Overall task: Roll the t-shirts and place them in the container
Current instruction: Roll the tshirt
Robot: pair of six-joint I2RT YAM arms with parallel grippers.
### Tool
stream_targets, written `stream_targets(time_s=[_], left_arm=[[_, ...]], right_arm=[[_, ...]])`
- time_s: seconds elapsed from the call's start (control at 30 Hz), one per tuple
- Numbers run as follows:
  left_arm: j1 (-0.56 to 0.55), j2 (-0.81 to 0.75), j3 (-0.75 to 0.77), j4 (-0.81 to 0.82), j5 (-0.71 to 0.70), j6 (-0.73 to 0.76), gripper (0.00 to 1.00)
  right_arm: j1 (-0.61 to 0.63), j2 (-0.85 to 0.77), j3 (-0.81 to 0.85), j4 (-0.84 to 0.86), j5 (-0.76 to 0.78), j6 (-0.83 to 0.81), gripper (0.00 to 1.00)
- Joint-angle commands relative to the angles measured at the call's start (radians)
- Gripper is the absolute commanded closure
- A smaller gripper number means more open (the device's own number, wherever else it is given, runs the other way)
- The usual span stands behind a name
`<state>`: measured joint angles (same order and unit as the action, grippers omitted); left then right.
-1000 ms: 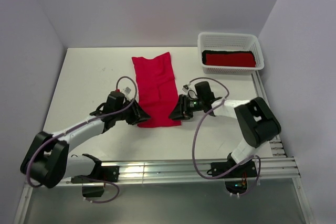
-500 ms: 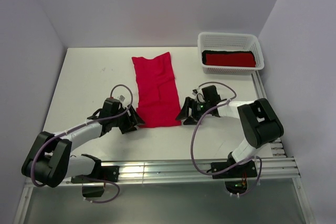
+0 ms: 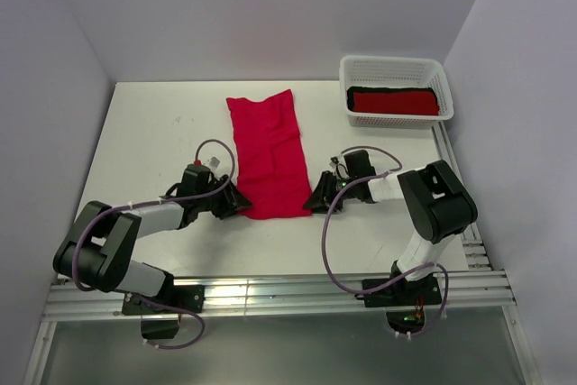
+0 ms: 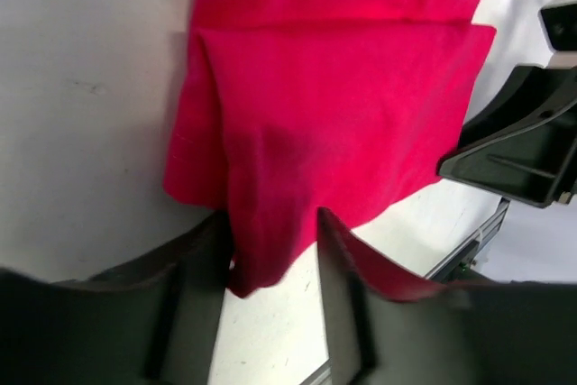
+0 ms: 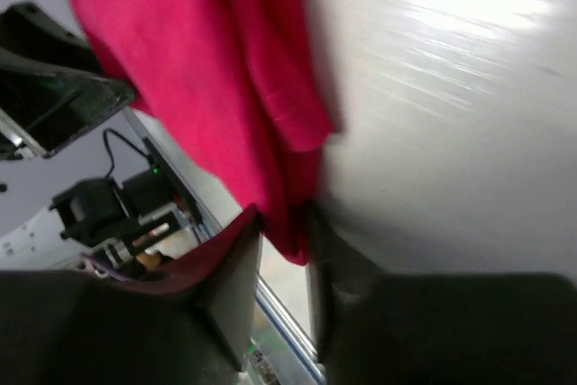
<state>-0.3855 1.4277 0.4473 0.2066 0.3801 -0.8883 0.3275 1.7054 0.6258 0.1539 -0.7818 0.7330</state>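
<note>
My overhead feed: a bright pinkish-crimson t-shirt point(image 3: 268, 155), plain and unpatterned, on the white table point(image 3: 153, 132). I read the white lattice basket point(image 3: 394, 67) as holding a deeper red bundle point(image 3: 394, 102) edged by a black bundle point(image 3: 361, 89). The arms point(image 3: 153, 216) are white with black joints. The left gripper point(image 3: 236, 200) and right gripper point(image 3: 317, 197) are black, trailed by mauve cables point(image 3: 325, 245). The walls point(image 3: 270, 15) are pale lilac-grey.

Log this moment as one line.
stage: roll not started | pink shirt: laid flat | left tool: pinching near-left corner | right tool: pinching near-right corner | basket: red roll inside
</note>
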Motion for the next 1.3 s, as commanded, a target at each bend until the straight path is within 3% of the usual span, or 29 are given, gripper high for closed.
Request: stream_targets(time_s=[0.0, 0.03, 0.17, 0.33, 0.53, 0.87, 0.97, 1.27], left_arm=[[0.000, 0.045, -0.033, -0.067, -0.073, 0.029, 0.56], [0.000, 0.042, -0.038, -0.073, -0.076, 0.029, 0.63], [0.000, 0.013, -0.068, -0.101, -0.073, 0.026, 0.75], [0.000, -0.035, -0.087, -0.167, -0.037, -0.004, 0.90], [-0.019, -0.119, -0.105, -0.280, 0.023, -0.110, 1.00], [-0.107, -0.263, -0.096, -0.417, 0.077, -0.328, 1.00], [-0.108, -0.299, -0.056, -0.501, 0.072, -0.368, 1.00], [-0.093, -0.207, 0.044, -0.593, 0.126, -0.455, 1.00]], right_arm=[[0.008, 0.027, -0.035, -0.016, 0.078, 0.002, 0.69], [0.008, 0.028, -0.035, -0.016, 0.072, 0.003, 0.79], [0.007, 0.036, -0.032, -0.040, 0.053, 0.014, 0.99], [0.007, 0.010, -0.015, -0.134, 0.026, 0.016, 1.00], [0.007, -0.035, -0.009, -0.313, 0.007, 0.012, 1.00], [0.008, -0.173, -0.041, -0.554, -0.045, 0.052, 1.00], [0.008, -0.199, 0.012, -0.713, -0.037, 0.046, 1.00], [0.007, -0.150, 0.201, -1.016, 0.058, 0.133, 1.00]])
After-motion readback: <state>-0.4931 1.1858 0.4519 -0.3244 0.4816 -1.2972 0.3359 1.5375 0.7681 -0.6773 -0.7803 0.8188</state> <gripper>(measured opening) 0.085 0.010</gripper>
